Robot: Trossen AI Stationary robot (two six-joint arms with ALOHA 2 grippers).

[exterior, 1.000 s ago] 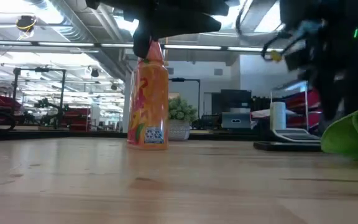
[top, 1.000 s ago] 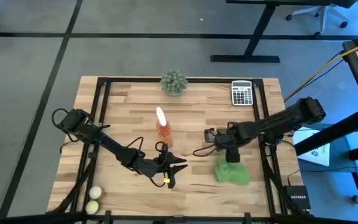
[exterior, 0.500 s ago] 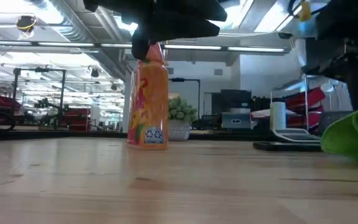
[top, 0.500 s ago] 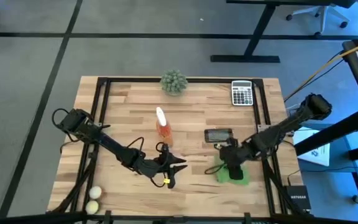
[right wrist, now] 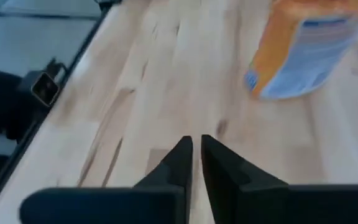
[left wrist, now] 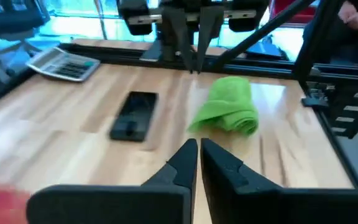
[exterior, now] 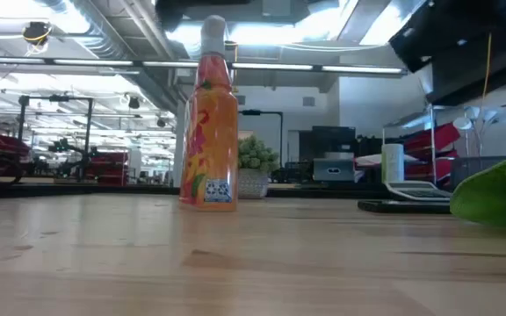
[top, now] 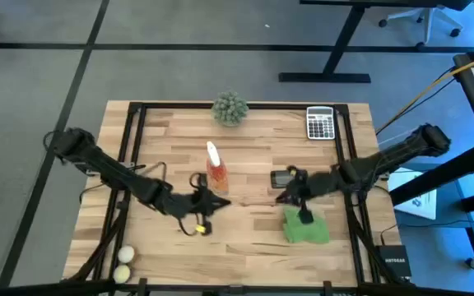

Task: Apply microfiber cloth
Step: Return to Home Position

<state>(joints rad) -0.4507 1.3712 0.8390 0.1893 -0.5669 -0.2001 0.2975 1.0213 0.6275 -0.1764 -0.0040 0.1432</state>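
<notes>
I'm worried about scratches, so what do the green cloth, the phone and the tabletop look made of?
The green cloth looks like soft matte fabric, lying in rumpled folds. The phone looks glossy black, glass or plastic, by its sheen. The tabletop looks like pale wood planks with visible grain.

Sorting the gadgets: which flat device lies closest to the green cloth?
The black cellphone, lying flat just beyond the microfiber cloth; the grey calculator sits farther off, in the far right corner.
</notes>
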